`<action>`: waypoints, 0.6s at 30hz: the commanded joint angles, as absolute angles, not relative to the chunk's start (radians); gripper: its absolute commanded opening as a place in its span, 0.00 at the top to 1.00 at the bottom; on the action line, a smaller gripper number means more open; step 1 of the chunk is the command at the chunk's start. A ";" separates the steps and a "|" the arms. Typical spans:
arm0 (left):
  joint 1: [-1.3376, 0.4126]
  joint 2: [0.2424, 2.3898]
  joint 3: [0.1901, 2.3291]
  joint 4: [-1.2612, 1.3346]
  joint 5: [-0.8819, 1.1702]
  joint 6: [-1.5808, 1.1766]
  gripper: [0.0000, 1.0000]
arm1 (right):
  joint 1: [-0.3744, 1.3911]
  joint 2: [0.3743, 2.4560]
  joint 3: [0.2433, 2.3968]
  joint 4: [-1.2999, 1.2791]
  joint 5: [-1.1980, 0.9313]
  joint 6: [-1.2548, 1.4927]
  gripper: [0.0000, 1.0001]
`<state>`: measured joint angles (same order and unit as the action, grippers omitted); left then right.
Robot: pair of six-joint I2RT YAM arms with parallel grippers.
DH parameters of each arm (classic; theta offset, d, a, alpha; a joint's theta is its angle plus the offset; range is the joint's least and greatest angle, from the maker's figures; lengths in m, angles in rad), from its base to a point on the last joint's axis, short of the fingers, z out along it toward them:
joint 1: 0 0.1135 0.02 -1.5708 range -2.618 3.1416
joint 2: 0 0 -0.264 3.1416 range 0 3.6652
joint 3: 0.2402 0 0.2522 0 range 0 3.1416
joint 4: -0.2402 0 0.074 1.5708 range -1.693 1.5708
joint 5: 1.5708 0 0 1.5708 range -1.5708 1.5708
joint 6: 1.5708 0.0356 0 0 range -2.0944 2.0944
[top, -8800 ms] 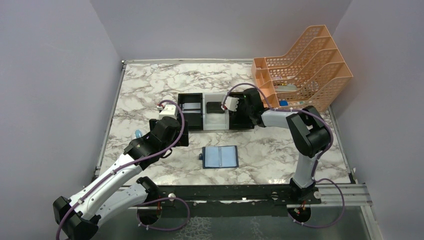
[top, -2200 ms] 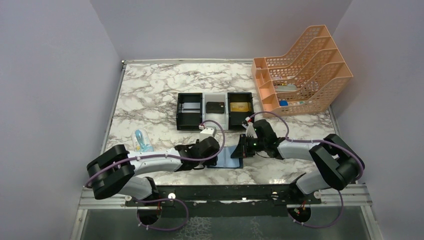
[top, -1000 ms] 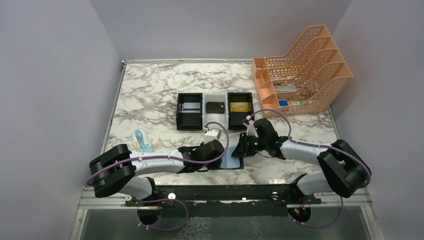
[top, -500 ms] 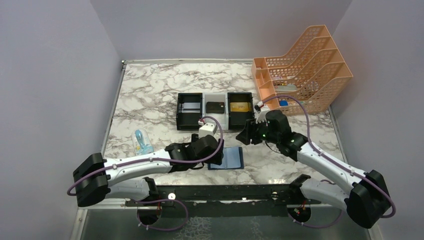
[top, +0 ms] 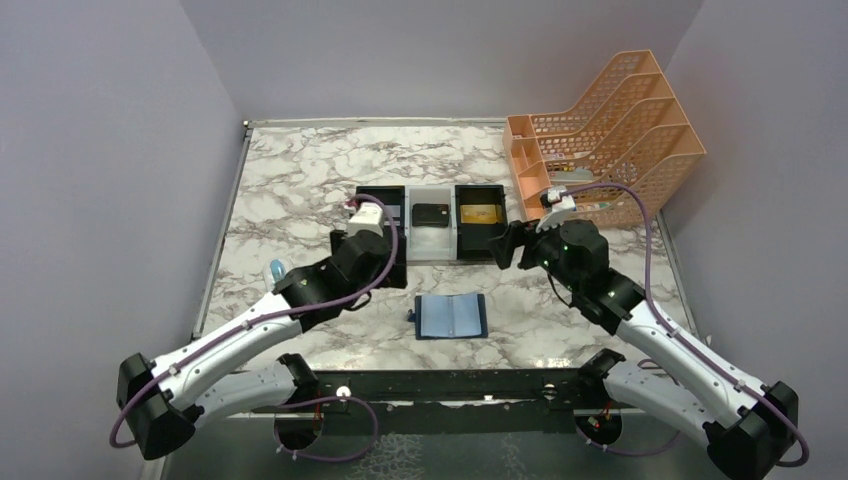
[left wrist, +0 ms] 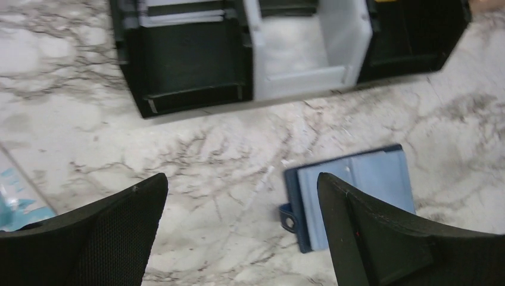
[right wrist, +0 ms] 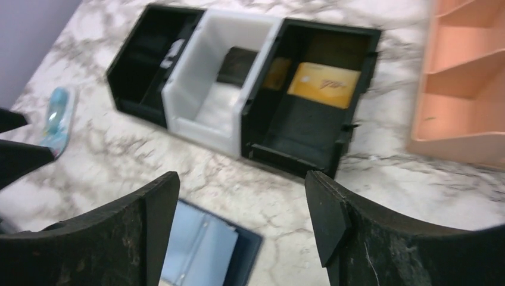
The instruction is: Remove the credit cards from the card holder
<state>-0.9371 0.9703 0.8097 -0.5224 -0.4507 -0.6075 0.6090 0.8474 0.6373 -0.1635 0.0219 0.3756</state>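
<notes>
The left gripper (left wrist: 241,179) gapes wide, holding nothing; right of it the card holder (top: 451,317) lies opened flat on the marble table (top: 300,170), navy-edged, with pale glossy pockets and a small tab; behind it, a black card (top: 432,213) sits in the white tray (right wrist: 202,119) and a gold card (top: 480,212) in the black tray (right wrist: 298,137); the right gripper (right wrist: 241,179) hangs spread, empty.

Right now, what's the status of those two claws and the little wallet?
Left gripper, right gripper: open, empty. Card holder flat open on table, no card showing. Gold card in black tray. Nothing on holder.
</notes>
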 commanded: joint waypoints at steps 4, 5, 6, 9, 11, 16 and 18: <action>-0.706 0.898 0.886 -0.637 -0.408 -0.468 0.01 | 0.613 0.829 0.683 -0.141 0.414 0.271 0.17; -0.680 0.894 0.893 -0.648 -0.411 -0.461 0.01 | 0.613 0.824 0.682 -0.136 0.437 0.275 0.16; -0.653 0.891 0.895 -0.652 -0.411 -0.452 0.01 | 0.613 0.818 0.682 -0.128 0.461 0.285 0.14; -0.567 0.882 0.889 -0.641 -0.415 -0.445 0.01 | 0.612 0.807 0.667 -0.066 0.528 0.283 0.08; -0.524 0.875 0.874 -0.624 -0.424 -0.449 0.01 | 0.602 0.817 0.660 -0.030 0.552 0.247 0.04; -0.514 0.829 0.834 -0.605 -0.527 -0.457 0.01 | 0.427 0.888 0.720 -0.098 0.367 0.305 0.04; -0.514 0.795 0.822 -0.605 -0.557 -0.475 0.01 | 0.331 0.912 0.733 -0.099 0.227 0.334 0.04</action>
<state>-0.5190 0.8570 0.8471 -0.6132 -0.4664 -0.4736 0.4713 0.8764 0.6872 -0.1051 0.4149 0.2871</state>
